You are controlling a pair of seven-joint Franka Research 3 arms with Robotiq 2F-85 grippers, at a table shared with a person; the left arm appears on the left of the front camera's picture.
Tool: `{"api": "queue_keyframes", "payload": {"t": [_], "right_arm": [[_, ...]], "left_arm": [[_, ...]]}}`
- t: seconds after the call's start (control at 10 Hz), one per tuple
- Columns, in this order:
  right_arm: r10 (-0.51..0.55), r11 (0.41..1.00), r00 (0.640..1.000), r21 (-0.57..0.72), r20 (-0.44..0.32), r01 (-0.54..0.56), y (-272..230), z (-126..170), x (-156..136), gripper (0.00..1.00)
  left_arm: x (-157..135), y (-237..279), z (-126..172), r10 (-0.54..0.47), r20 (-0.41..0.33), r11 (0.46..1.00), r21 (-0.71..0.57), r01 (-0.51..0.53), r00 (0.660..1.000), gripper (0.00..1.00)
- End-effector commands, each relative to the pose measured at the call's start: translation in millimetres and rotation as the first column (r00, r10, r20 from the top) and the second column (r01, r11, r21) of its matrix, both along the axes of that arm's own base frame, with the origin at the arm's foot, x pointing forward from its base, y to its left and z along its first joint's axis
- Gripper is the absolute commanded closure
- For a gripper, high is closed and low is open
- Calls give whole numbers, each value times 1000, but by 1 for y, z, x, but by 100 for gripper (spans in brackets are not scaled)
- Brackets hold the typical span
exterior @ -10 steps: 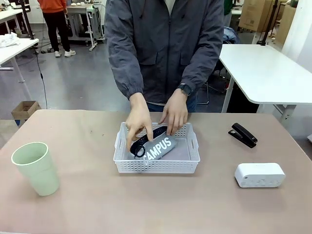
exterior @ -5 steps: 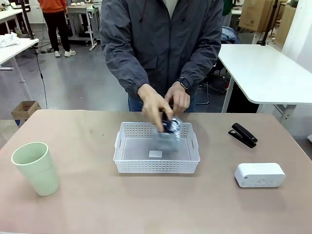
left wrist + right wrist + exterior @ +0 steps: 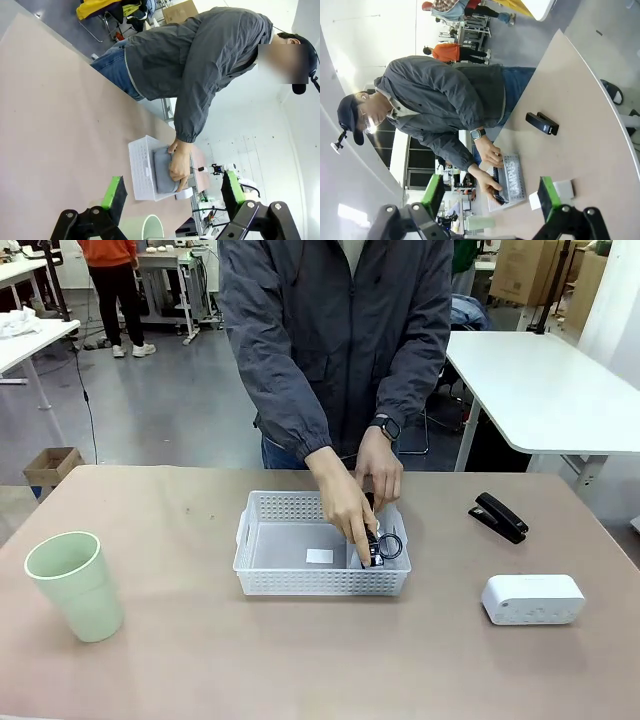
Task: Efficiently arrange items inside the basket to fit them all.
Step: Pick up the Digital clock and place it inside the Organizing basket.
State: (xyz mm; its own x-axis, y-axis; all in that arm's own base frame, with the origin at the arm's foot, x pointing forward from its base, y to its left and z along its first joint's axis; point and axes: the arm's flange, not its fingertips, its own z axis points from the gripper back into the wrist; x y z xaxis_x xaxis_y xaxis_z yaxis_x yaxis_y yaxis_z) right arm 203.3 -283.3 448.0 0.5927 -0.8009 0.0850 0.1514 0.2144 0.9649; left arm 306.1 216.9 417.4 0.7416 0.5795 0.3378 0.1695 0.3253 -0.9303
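The white basket (image 3: 300, 575) sits mid-table in the front view. A person's two hands press the grey pouch (image 3: 371, 546) on its edge against the basket's right wall, its black strap looping inside the rim. The pale green cup (image 3: 75, 585) stands at the left. The black stapler (image 3: 498, 516) and the white device (image 3: 532, 599) lie to the right. My left gripper (image 3: 171, 181) is open and holds nothing, far from the basket (image 3: 141, 167). My right gripper (image 3: 491, 195) is open and holds nothing too, well back from the basket (image 3: 517, 167), the stapler (image 3: 542, 123) and the device (image 3: 565, 190).
The person stands at the far edge, leaning over the basket. A small white label (image 3: 319, 556) lies on the basket floor. The brown table (image 3: 200, 660) has bare room in front and between the cup and basket. Another white table (image 3: 540, 390) stands behind on the right.
The pouch lay flat in the basket a second ago. The person lifted it and now holds it upright against the right wall, leaving the basket floor bare.
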Motion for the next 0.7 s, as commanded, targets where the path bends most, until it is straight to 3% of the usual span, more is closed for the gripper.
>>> {"api": "queue_keyframes", "payload": {"t": [0.0, 0.6], "right_arm": [[-2, 1000, 999, -11, 39, 2, -1, 1, 2, 0], [-2, 1000, 999, -11, 39, 2, -1, 1, 2, 0]], "left_arm": [[-1, 2, 1, -11, 3, 1000, -7, 11, 1000, 0], [-1, 2, 1, -11, 3, 1000, -7, 11, 1000, 0]]}}
